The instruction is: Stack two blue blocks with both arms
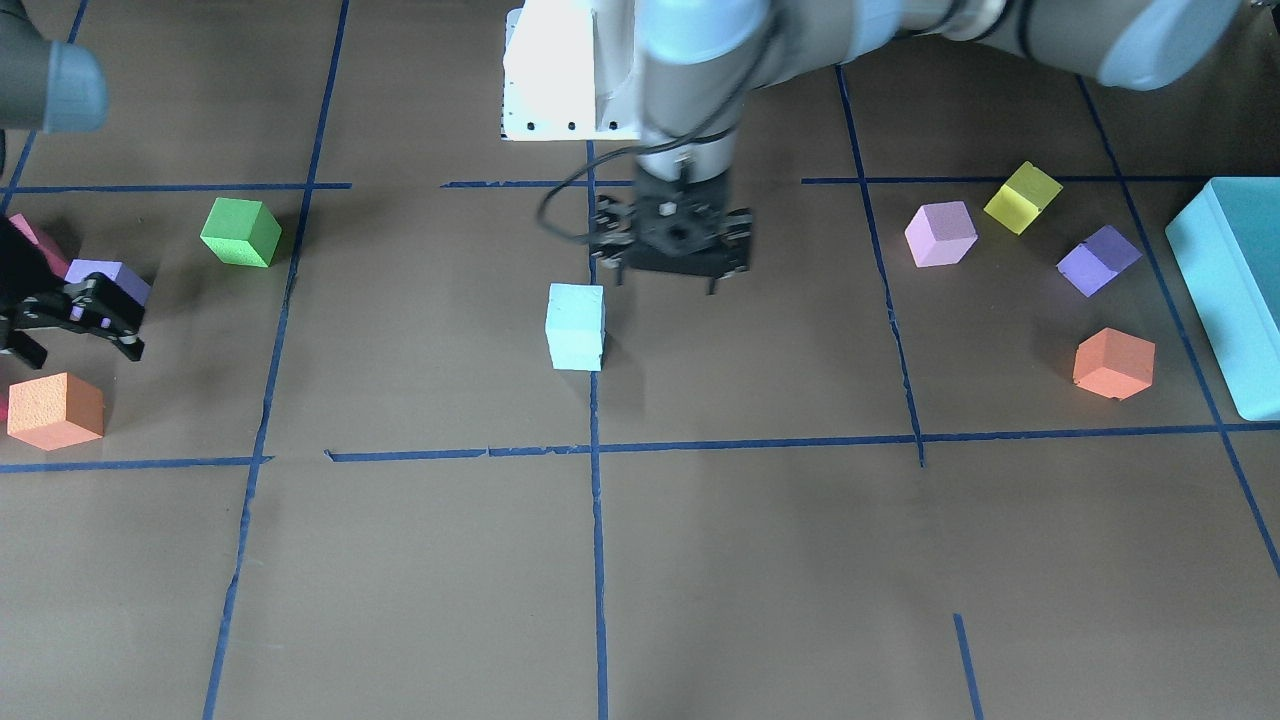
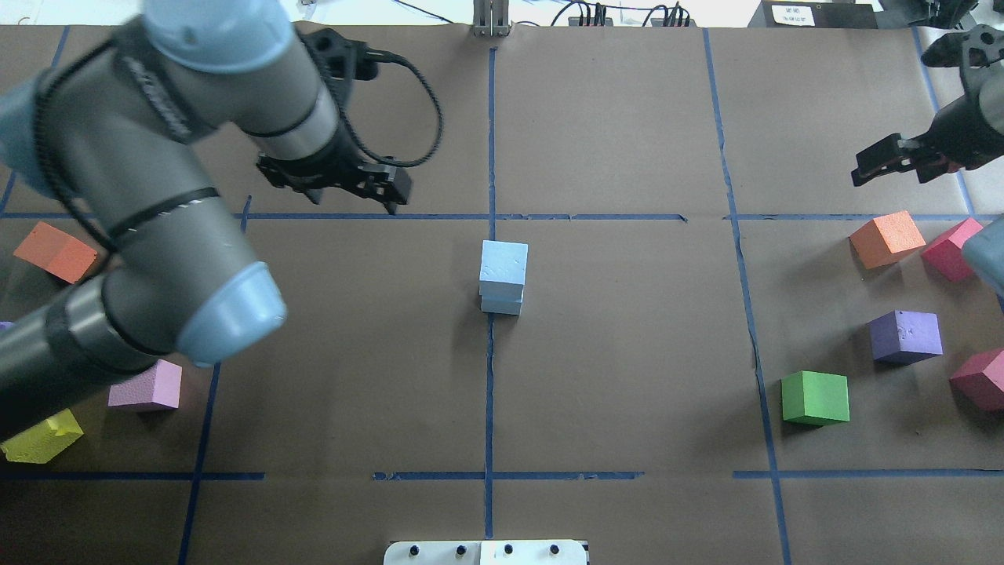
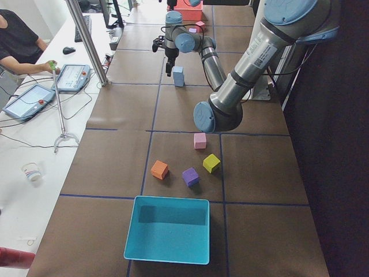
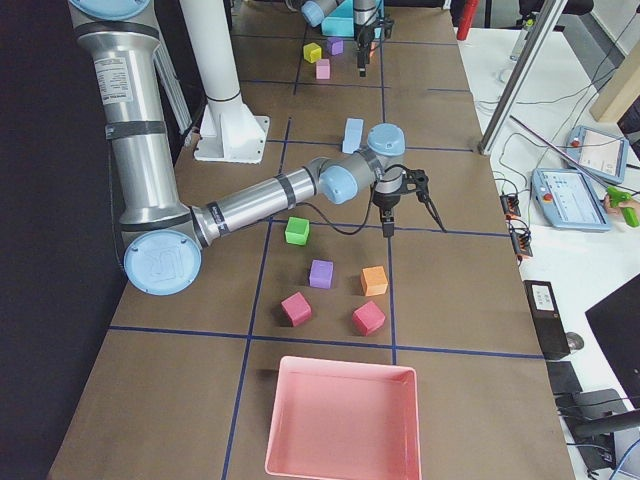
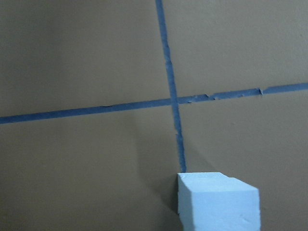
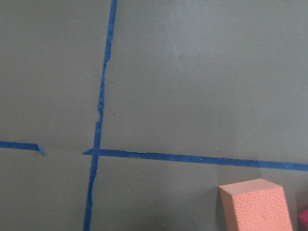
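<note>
The two blue blocks [image 2: 503, 265] stand stacked one on the other on the centre tape line, the lower one [image 2: 501, 305] peeking out beneath. The stack also shows in the front view [image 1: 576, 325] and at the bottom of the left wrist view [image 5: 219, 202]. My left gripper [image 2: 333, 192] is open and empty, raised, apart from the stack on its far left side; in the front view [image 1: 665, 280] it hangs just beside the stack. My right gripper [image 2: 890, 174] is open and empty, far off at the table's right end, above an orange cube [image 2: 886, 238].
On the right lie a green cube [image 2: 816, 398], a purple cube [image 2: 906, 336] and red cubes [image 2: 980, 379]. On the left lie an orange cube [image 2: 55, 251], a pink cube [image 2: 147, 386] and a yellow cube [image 2: 41, 439]. A turquoise box [image 1: 1235, 290] and a pink tray [image 4: 340, 420] stand at the table's ends.
</note>
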Action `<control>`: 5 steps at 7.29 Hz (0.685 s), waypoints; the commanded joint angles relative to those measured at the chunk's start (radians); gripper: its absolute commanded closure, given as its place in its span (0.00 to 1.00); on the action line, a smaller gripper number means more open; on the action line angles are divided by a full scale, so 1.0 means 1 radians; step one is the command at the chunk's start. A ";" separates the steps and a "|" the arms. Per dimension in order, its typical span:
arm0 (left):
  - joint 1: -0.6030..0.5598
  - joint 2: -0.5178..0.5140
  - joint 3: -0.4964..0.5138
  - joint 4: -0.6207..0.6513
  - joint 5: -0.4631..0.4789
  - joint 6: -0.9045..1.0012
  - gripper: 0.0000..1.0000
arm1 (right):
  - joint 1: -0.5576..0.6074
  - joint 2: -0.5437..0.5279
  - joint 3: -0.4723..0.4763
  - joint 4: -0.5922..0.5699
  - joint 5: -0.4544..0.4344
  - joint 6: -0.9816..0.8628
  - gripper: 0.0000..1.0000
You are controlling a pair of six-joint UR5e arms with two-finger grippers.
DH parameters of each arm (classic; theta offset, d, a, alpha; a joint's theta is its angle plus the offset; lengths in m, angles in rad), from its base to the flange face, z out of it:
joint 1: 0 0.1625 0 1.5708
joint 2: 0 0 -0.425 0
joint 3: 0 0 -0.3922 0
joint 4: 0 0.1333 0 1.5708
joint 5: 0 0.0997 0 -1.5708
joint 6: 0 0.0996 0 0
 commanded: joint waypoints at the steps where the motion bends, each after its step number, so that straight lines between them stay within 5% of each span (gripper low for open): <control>1: -0.276 0.291 -0.088 -0.003 -0.208 0.438 0.00 | 0.180 0.002 -0.141 -0.006 0.114 -0.267 0.00; 3: -0.455 0.479 -0.070 -0.010 -0.226 0.755 0.00 | 0.274 -0.024 -0.209 -0.038 0.143 -0.437 0.00; 5: -0.607 0.538 0.064 -0.013 -0.227 0.987 0.00 | 0.330 -0.023 -0.220 -0.196 0.140 -0.655 0.00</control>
